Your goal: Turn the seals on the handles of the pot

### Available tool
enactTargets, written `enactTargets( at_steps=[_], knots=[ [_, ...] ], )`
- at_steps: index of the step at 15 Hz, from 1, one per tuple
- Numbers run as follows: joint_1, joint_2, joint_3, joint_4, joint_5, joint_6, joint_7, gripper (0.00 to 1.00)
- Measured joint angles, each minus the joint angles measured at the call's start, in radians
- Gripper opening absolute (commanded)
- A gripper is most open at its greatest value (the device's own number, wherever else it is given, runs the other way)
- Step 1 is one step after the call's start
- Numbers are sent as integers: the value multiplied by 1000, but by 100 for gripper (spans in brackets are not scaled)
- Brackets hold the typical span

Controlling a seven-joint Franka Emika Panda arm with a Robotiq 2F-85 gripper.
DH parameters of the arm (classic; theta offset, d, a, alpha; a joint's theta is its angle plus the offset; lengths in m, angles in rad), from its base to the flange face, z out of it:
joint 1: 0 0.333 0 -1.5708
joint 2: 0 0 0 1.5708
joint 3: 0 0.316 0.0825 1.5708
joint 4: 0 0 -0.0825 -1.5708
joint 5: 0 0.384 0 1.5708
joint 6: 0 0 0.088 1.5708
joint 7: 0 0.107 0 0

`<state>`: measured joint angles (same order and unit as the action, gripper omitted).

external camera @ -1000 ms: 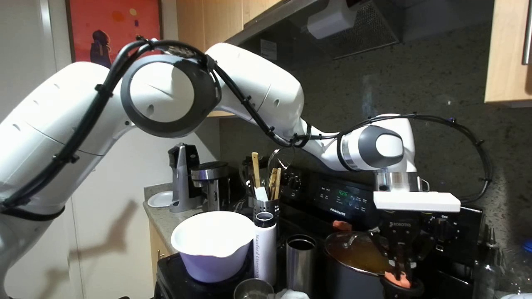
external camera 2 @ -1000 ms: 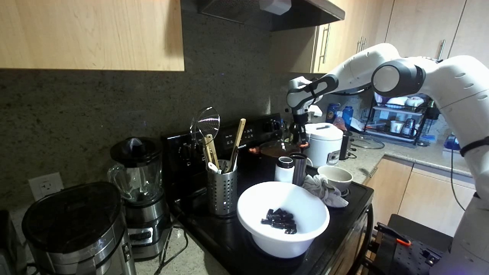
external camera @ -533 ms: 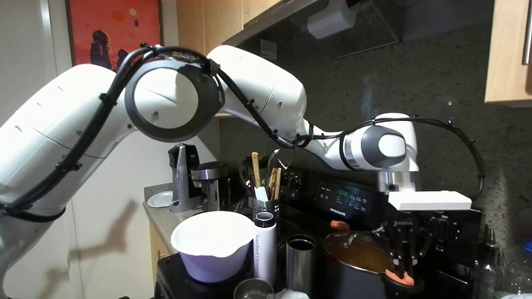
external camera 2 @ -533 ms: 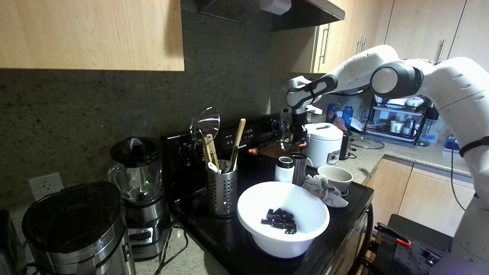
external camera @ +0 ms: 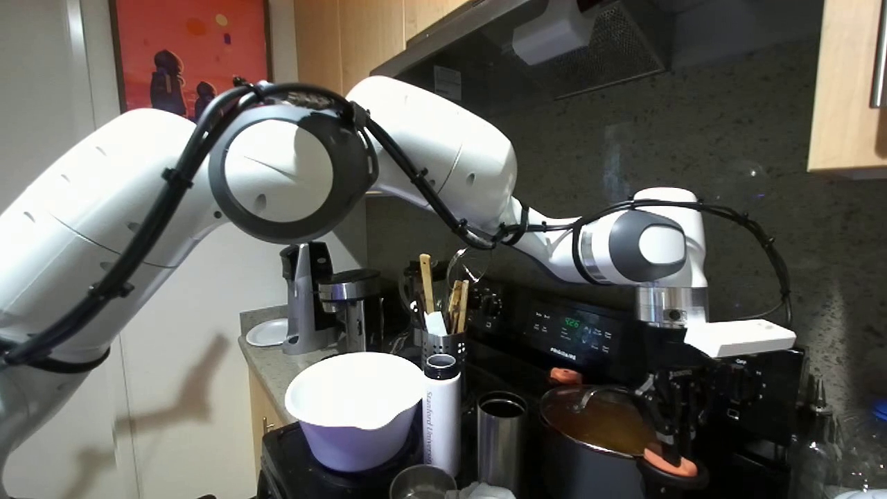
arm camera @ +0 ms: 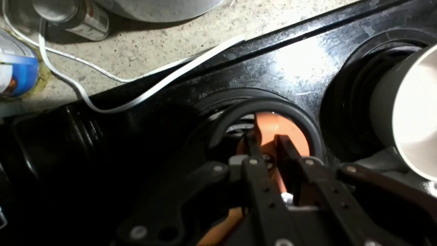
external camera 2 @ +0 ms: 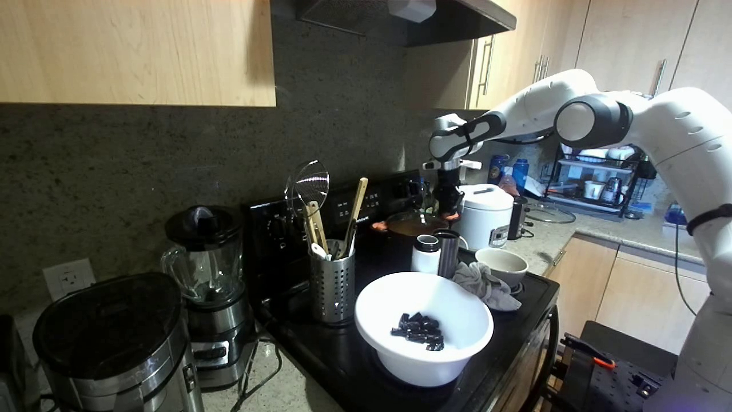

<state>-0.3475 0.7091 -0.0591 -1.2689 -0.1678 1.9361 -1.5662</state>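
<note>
In an exterior view, a rectangular red picture (external camera: 197,52) hangs at ten o'clock, a dark metal range hood (external camera: 617,52) at one. In an exterior view, the pale speckled stone worktop (external camera 2: 600,226) at three o'clock lies below a bluish-lit wall (external camera 2: 538,155).

Open air lies above the lid (external camera: 599,425), but a steel tumbler (external camera: 500,443) stands close beside the pot (external camera: 589,468).

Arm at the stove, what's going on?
The arm has its gripper at one orange seal, on a black loop handle of the lidded pot. In the wrist view its fingers are apart, with part of the seal showing between them; whether they grip it, I can't tell. The second orange seal, across the pot, is clear of the gripper.
</note>
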Motion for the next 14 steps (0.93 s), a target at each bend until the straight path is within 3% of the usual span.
enactTargets(
  at_steps=[14],
  knots=[
    [-30,33,12,66,81,-48,-542,5]
  ],
)
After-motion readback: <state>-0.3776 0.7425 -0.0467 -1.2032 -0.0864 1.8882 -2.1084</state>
